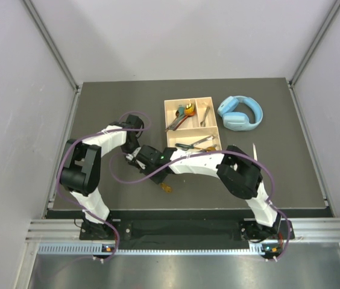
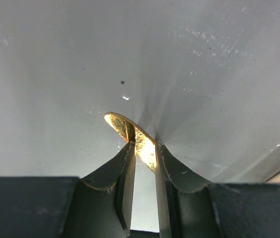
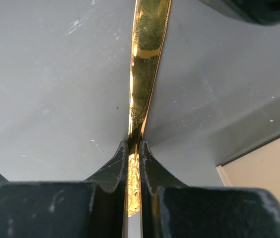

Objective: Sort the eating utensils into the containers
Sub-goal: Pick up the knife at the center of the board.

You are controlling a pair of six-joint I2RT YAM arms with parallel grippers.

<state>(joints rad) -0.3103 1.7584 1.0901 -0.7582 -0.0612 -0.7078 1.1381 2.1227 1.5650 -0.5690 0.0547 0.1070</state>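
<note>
No readable text, label, brand, number or sign in any view.

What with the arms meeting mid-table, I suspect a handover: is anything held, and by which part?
Right claw: shut on a slim gold handle. Left claw: gripping a rounded gold end. It's one utensil.
</note>
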